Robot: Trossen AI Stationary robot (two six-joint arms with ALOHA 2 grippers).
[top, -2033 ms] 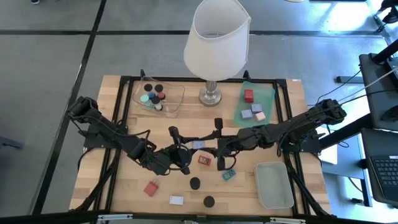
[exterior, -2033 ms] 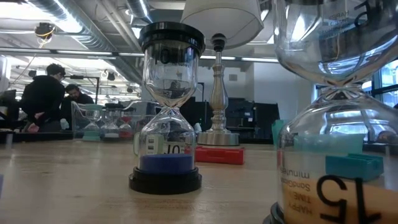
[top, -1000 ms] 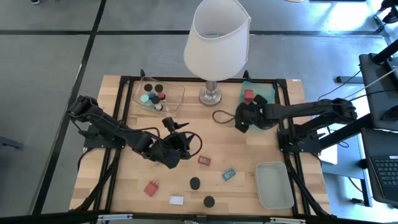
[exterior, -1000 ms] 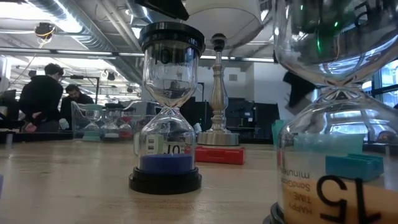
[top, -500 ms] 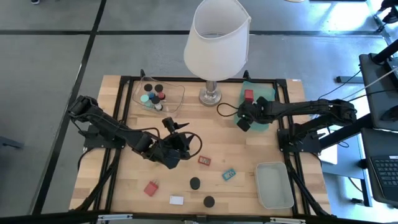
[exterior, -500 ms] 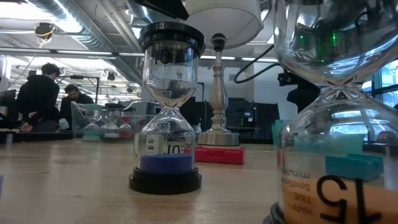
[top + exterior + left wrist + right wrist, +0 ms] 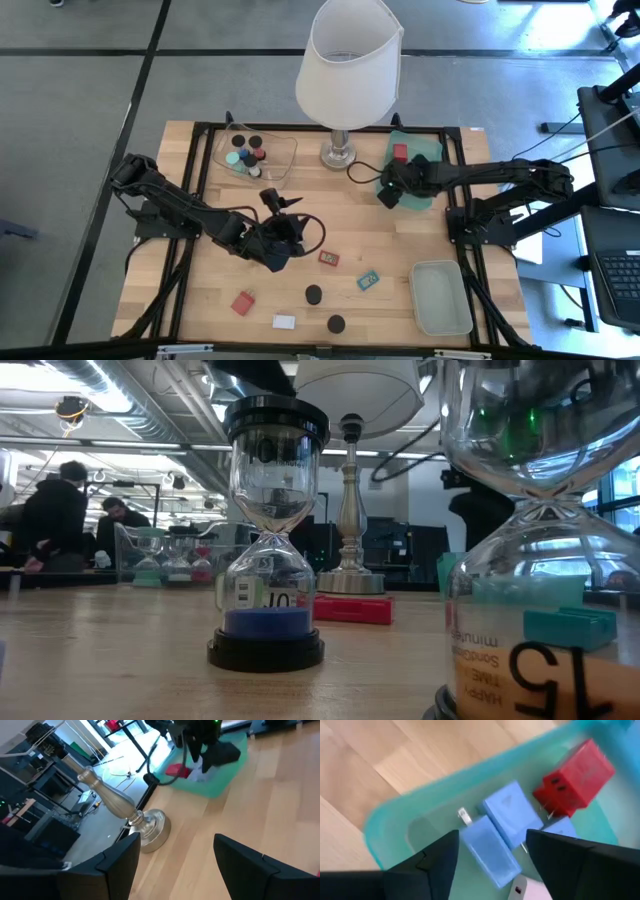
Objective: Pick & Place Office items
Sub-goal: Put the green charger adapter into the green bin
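- The left arm is seen stretched from the left edge of the high view toward the centre, elbow bent.
- The left gripper (image 7: 283, 222) is held near the middle of the frame, with its fingers (image 7: 117, 862) spread apart and nothing between them.
- The right arm is seen reaching from the right side toward the upper centre-right.
- The right gripper (image 7: 391, 190) is pointed downward, its fingers (image 7: 437, 857) parted and empty.
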